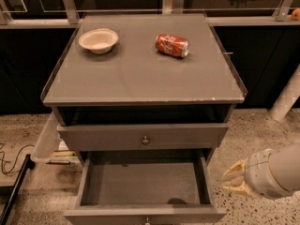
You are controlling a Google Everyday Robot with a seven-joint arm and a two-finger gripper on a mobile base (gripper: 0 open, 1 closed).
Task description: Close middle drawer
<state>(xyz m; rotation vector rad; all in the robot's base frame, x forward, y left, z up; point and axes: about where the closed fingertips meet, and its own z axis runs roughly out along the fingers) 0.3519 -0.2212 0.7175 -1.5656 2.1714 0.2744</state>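
Observation:
The middle drawer (140, 182) is pulled far out of the grey cabinet, and its long grey box is empty. Its low front panel (117, 215) lies at the bottom edge of the view, with the small round knob (146, 221) partly cut off. My gripper (234, 179), pale tan on a white wrist, hangs to the right of the open drawer. It is level with the drawer's right side wall, a little apart from it and not touching it.
Above the open drawer is another grey drawer front (187, 136) with a round knob (146, 139). On the cabinet top (140, 74) are a beige bowl (98, 40) and a red soda can (172, 45) lying on its side. The floor is speckled, with cables (11, 161) at the left.

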